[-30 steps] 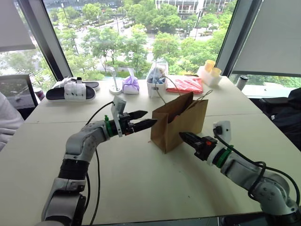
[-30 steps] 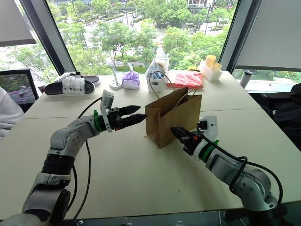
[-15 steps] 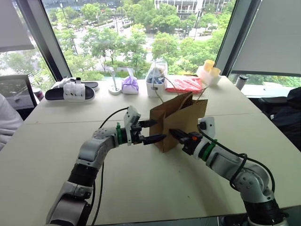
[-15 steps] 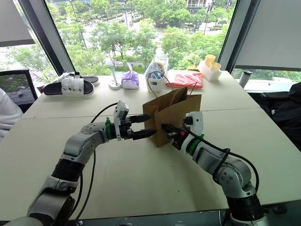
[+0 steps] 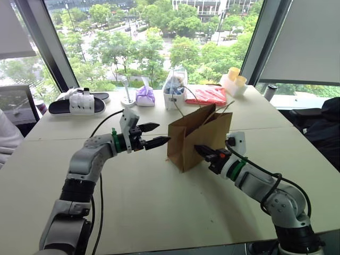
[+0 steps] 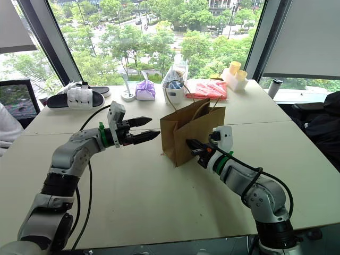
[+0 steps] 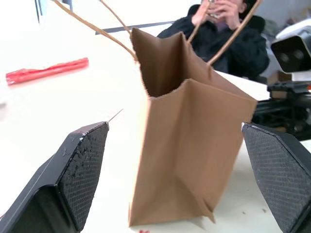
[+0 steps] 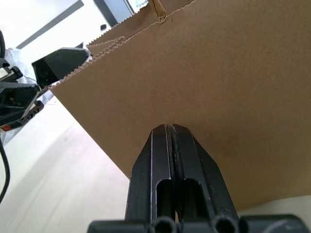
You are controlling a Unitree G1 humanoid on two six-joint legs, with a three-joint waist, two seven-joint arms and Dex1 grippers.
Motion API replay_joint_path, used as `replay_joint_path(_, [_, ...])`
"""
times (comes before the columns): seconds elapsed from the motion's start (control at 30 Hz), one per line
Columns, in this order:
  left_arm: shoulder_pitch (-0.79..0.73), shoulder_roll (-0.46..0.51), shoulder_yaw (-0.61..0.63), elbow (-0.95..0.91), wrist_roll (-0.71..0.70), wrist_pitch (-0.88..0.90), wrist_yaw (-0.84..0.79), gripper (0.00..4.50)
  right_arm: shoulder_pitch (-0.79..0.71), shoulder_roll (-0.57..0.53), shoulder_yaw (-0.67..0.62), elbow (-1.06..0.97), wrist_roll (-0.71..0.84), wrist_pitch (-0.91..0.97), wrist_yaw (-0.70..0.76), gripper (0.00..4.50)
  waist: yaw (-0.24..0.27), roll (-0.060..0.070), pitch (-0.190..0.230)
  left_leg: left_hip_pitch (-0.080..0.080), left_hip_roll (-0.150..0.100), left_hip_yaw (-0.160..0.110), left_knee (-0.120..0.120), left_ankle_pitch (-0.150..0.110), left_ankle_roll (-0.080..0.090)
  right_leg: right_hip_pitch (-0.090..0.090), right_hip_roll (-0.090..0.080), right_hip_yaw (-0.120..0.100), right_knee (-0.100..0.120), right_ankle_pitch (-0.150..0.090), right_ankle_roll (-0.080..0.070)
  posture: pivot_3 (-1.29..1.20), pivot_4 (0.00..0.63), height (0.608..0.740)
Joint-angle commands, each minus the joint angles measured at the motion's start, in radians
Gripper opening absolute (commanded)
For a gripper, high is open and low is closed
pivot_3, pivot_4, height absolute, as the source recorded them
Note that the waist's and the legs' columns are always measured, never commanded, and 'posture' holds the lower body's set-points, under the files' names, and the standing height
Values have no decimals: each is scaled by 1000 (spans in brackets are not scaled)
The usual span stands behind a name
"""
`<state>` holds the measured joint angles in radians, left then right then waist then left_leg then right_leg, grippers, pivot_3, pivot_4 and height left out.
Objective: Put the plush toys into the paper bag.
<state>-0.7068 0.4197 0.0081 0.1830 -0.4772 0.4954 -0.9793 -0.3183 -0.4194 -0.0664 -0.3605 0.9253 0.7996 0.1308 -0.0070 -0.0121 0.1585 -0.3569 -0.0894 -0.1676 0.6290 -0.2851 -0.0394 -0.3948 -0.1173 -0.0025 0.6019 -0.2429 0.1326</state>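
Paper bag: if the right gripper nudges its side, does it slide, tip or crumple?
The paper bag stands upright, tall on a narrow base, so a high push probably tips it. Its thin creased walls look floppy and would likely dent under the shut right gripper. It seems light, so a low nudge may slide it.

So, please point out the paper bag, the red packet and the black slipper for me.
paper bag (image 5: 204, 139), left eye view, on its broad brown front side.
red packet (image 5: 208, 96), left eye view, on its flat middle.
black slipper (image 6: 71, 99), right eye view, on its white strap.
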Motion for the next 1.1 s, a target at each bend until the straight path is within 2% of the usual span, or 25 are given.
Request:
replay_joint_path(0.03, [-34, -42, -36, 30, 43, -67, 7, 4500, -23, 10, -26, -7, -12, -2, 18, 45, 0, 0, 0, 0, 0, 0, 0, 0, 0, 0, 0, 0, 0, 0, 0, 0, 150, 740])
replay_joint_path(0.37, [-36, -142, -102, 14, 54, -78, -22, 4500, -35, 29, -30, 0, -35, 17, 24, 45, -5, 0, 0, 0, 0, 0, 0, 0, 0, -1, 0, 0, 0, 0, 0, 0, 150, 740])
replay_joint_path(0.6, [9, -139, -119, -77, 50, -50, -14, 4500, -49, 55, -27, -2, -50, 29, 26, 45, -6, 0, 0, 0, 0, 0, -1, 0, 0, -1, 0, 0, 0, 0, 0, 0, 150, 740])
replay_joint_path(1.0, [38, -197, -192, -72, 197, -102, 139, 4500, -64, 78, -33, 7, -65, 38, 43, 45, -3, 0, 0, 0, 0, 0, 0, 0, 0, 0, 0, 0, 0, 0, 0, 0, 150, 740])
replay_joint_path(1.1, [41, -204, -187, -77, 202, -99, 160, 3600, -61, 78, -43, 1, -63, 41, 45, 0, -4, 0, 0, 0, 0, 0, 0, 0, 0, -1, 0, 0, 1, 0, 0, 0, 150, 740])
